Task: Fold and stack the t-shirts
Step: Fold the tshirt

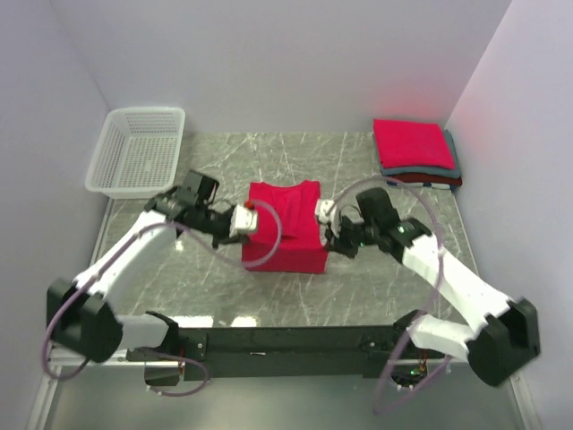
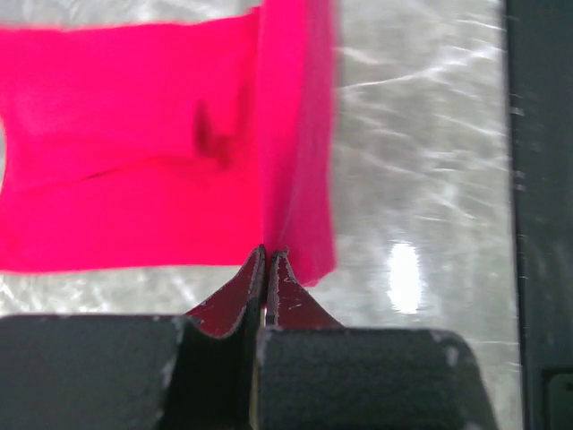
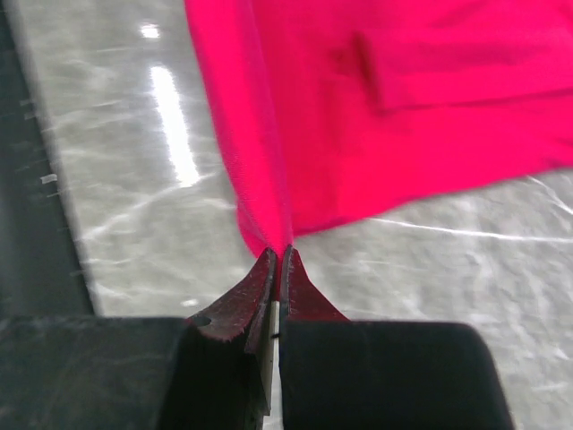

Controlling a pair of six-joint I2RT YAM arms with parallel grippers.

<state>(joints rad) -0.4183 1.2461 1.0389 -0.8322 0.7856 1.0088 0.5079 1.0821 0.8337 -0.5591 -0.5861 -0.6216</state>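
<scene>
A bright red t-shirt [image 1: 285, 235] lies partly folded in the middle of the table. My left gripper [image 1: 244, 220] is at its left side and my right gripper [image 1: 325, 213] at its right side. In the left wrist view the left gripper [image 2: 269, 256] is shut, pinching the edge of a raised strip of the t-shirt [image 2: 295, 161]. In the right wrist view the right gripper [image 3: 279, 256] is shut on a lifted fold of the same t-shirt [image 3: 269, 179]. A stack of folded t-shirts [image 1: 412, 143] sits at the back right, red on top with grey and dark red under it.
A white lattice basket [image 1: 139, 148] stands at the back left corner. The marbled table [image 1: 358, 287] is walled on the left, back and right. The arms' black base rail [image 1: 295, 340] runs along the near edge.
</scene>
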